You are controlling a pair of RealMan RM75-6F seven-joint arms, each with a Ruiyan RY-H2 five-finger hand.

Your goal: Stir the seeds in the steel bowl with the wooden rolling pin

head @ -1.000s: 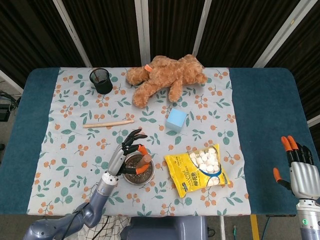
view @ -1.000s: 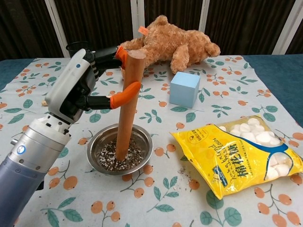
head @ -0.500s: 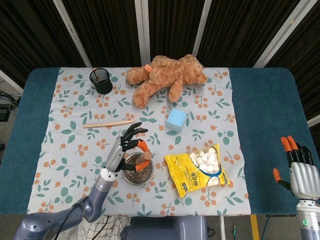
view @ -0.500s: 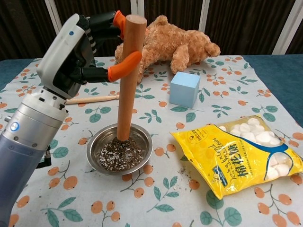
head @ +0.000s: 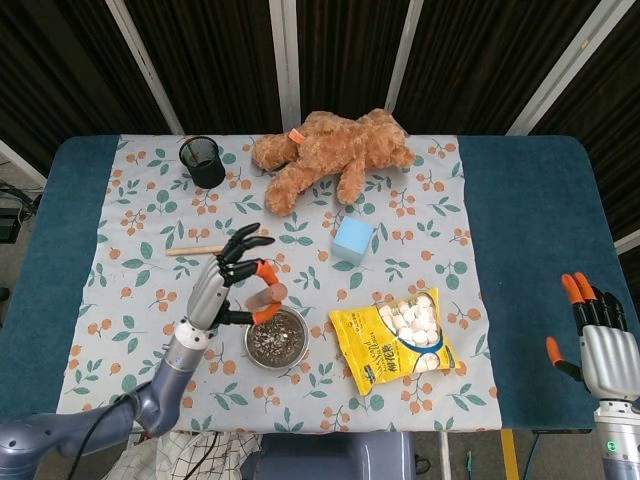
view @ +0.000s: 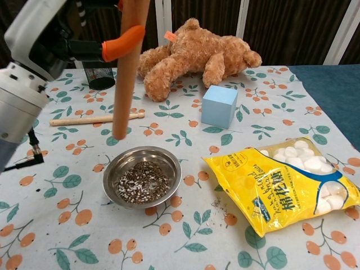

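Note:
The steel bowl [view: 176, 170] of dark and pale seeds [view: 138, 183] sits on the floral cloth near the front edge; the head view shows the bowl [head: 303, 346] too. My left hand [view: 50, 39] grips the wooden rolling pin [view: 126, 73] near its top. The pin hangs upright, and its lower end is in the air above the cloth, just left of and behind the bowl. In the head view the left hand [head: 225, 280] and the pin [head: 265, 296] are up and to the left of the bowl. My right hand [head: 595, 335] holds nothing at the table's right front corner.
A thin wooden stick [view: 95, 119] lies behind the bowl to the left. A black mesh cup [view: 98, 76], a teddy bear [view: 191, 53] and a blue cube [view: 219, 105] stand further back. A yellow marshmallow bag [view: 287, 185] lies right of the bowl.
My left hand has lifted the rolling pin out of the seeds and carried it up and to the left, clear of the bowl. The right hand has stayed put.

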